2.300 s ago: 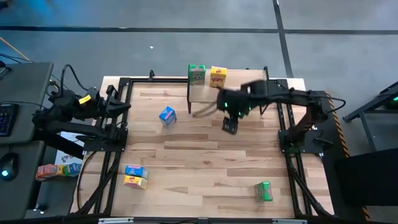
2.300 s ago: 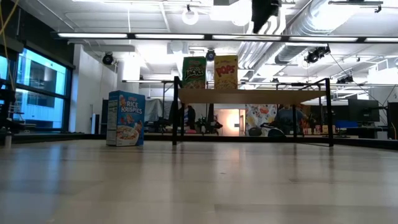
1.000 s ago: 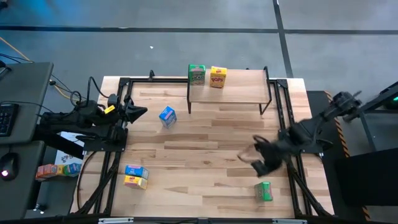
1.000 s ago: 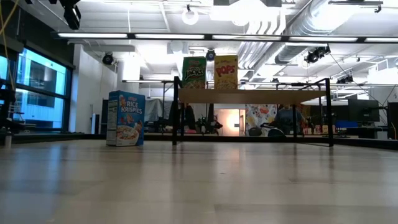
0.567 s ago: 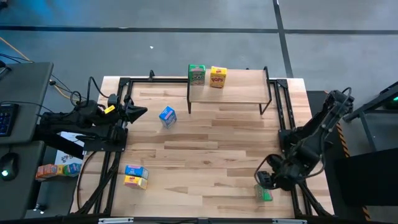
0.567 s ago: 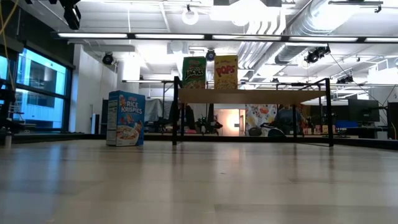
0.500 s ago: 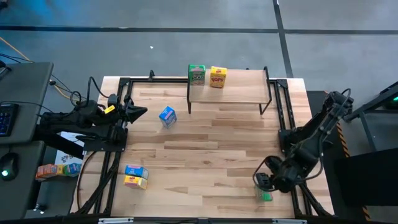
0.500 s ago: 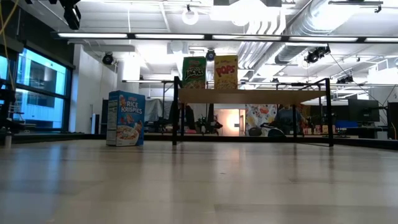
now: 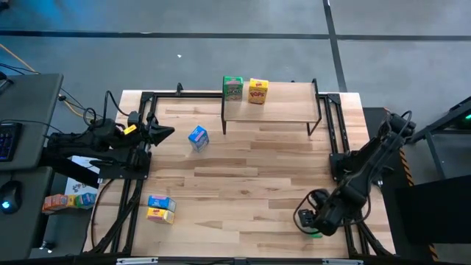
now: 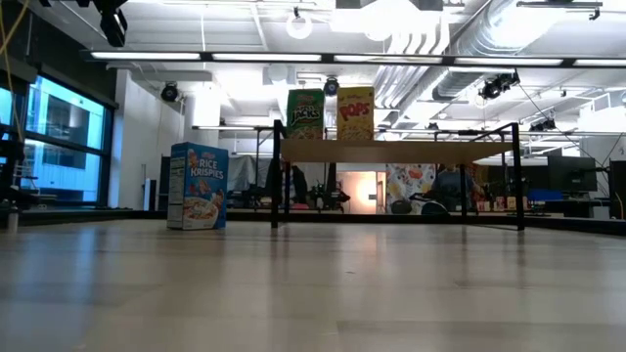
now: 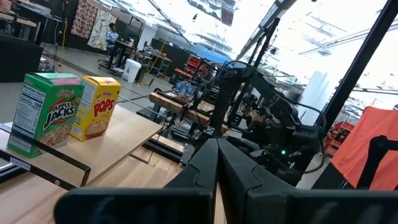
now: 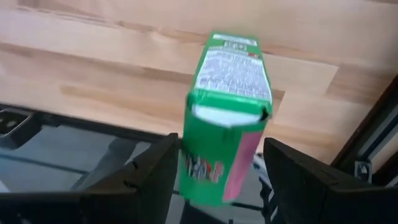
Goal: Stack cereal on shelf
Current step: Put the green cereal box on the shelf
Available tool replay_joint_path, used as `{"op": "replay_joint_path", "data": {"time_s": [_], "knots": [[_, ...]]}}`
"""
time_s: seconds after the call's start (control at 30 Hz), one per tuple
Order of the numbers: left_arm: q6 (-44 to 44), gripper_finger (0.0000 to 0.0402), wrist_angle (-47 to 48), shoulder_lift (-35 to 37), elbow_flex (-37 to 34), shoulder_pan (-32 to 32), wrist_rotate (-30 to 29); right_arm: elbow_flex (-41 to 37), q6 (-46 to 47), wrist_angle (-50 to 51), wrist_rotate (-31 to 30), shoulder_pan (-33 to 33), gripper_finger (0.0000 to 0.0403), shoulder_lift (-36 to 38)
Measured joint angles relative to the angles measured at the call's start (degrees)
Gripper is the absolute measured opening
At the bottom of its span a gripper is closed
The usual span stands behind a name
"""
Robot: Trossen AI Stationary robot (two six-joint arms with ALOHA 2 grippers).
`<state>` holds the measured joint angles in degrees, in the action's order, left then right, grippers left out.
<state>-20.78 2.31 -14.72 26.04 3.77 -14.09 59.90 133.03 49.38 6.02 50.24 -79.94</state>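
My right gripper [image 9: 307, 219] is open at the table's near right corner, over the green cereal box [image 12: 227, 124], which stands upright on the tabletop. Its fingers stand on either side of the box [image 9: 315, 233], which it mostly hides in the high view. My left gripper [image 9: 165, 133] waits shut at the table's left edge. The shelf [image 9: 272, 110] stands at the far edge on black legs. A green box [image 9: 232, 88] and a yellow box [image 9: 257, 91] stand upright on its left end. A blue box [image 9: 198, 138] stands on the table in front of it. My right gripper comes at the green box from above, with one finger [image 12: 149, 180] and the other [image 12: 305, 180] beside its long sides, near the torn white end flap [image 12: 227, 115]. Whether either finger touches the box, I cannot tell.
A blue box and a yellow box [image 9: 160, 208] lie together near the table's near left corner. Black frame rails [image 9: 340, 147] run along the left and right edges. The near edge of the table [image 12: 93, 115] is close beside the green box.
My right arm has swung from near the shelf toward the near right corner and come down over the green box, its fingers now on either side of it. The boxes have kept their places.
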Motion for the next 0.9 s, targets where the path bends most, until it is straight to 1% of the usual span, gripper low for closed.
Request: {"op": "replay_joint_path", "data": {"time_s": [0.3, 0.43, 0.63, 0.7, 0.77, 0.9], "knots": [[0.0, 0.0, 0.0, 0.0, 0.0, 0.0, 0.0, 0.0, -3.2, -0.4, -0.1, -1.1, 0.0224, -5.5], [0.0, 0.0, 0.0, 0.0, 0.0, 0.0, 0.0, 0.0, -3.1, 0.0, -1.5, -1.6, 0.0224, -6.3], [0.0, 0.0, 0.0, 0.0, 0.0, 0.0, 0.0, 0.0, -2.8, 1.9, -0.5, -1.9, 0.0223, -6.4], [0.0, 0.0, 0.0, 0.0, 0.0, 0.0, 0.0, 0.0, -2.8, 2.0, -0.4, -1.9, 0.0215, -6.4], [-0.1, 0.0, 0.0, 0.0, 0.0, 0.0, 0.0, 0.0, -2.8, 2.2, -0.3, -1.9, 0.0199, -6.4], [-0.1, 0.0, 0.1, 0.0, 0.0, 0.0, 0.0, 0.0, -4.2, 1.8, 0.1, -1.9, 0.015, -6.2]]}}
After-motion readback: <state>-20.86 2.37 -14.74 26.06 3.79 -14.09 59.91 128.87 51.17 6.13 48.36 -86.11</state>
